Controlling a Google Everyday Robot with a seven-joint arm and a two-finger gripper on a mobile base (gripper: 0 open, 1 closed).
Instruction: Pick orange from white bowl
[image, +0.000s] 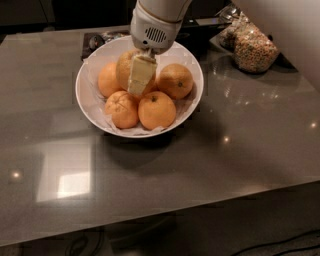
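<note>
camera view: gripper (136, 82) down inside the white bowl (82, 95), hanging from a white wrist housing (155, 25) that enters at the top edge. jaws closed on the orange (125, 67), with one pale finger (141, 72) laid flat across its front face and the other hidden behind the fruit.

the orange at the back middle of the bowl, resting against the fruit around it, the largest and palest of the five. looks slightly taller than wide, long axis near upright and tipped a little toward the back. stem end not visible, so cannot tell which way it points.

four smaller oranges around it: one at the left (106, 80), one at the right (175, 81) with its stem dot facing the camera, two in front (121, 109) (157, 110). the front right one shows its stem dot facing up. crinkled white paper (95, 107) lining the bowl under them.

bowl on a glossy grey tabletop (225, 165) with bright window reflections at the lower left and small light spots elsewhere. clear bag of cereal (255, 50) at the far right. dark tray-like thing (97, 40) just behind the bowl. dim room beyond, dark floor below the near edge.
</note>
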